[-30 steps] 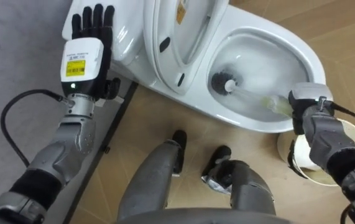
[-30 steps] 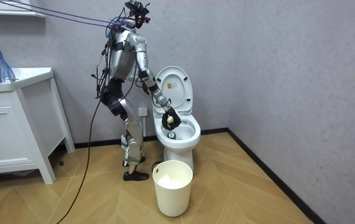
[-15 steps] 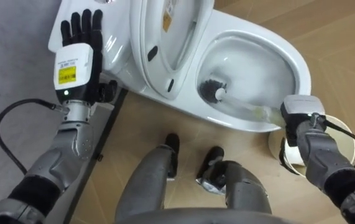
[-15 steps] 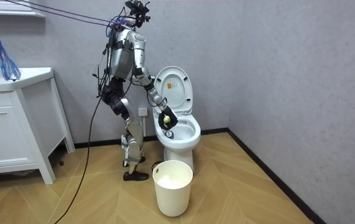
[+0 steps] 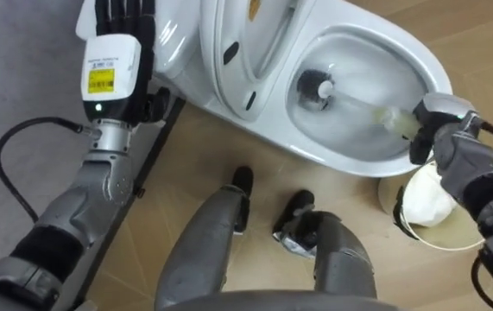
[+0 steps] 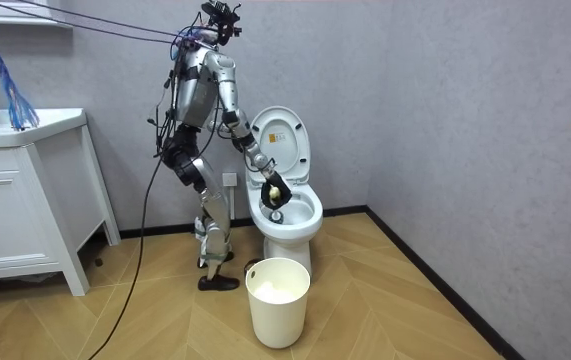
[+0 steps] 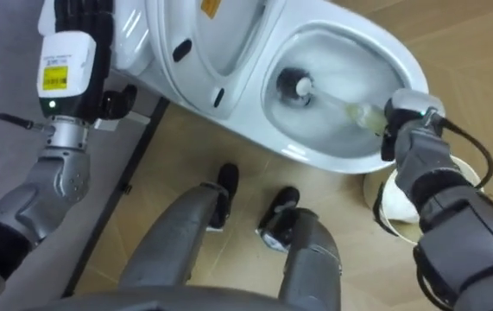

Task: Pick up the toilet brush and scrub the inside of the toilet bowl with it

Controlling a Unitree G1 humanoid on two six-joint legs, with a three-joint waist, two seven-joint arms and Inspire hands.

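A glossy white toilet [image 5: 328,160] holds a brush [image 5: 316,87] with black head and pale yellow-green handle, beside a cream bucket [image 6: 277,306] on the tan herringbone wood floor [image 6: 395,300]; the left robot hand [image 5: 115,62] is black-fingered, its white back bearing a yellow label.

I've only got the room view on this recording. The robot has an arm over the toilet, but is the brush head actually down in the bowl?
Observer: Yes. In the left eye view the dark head of the brush sits low in the bowl, on the side near the raised seat.
Operator: Which hand has it?
Observer: The right hand. Its fingers are curled round the pale green end of the handle, at the bowl's front rim.
Operator: And the other hand?
Observer: The left hand is up beside the tank, fingers straight, holding nothing.
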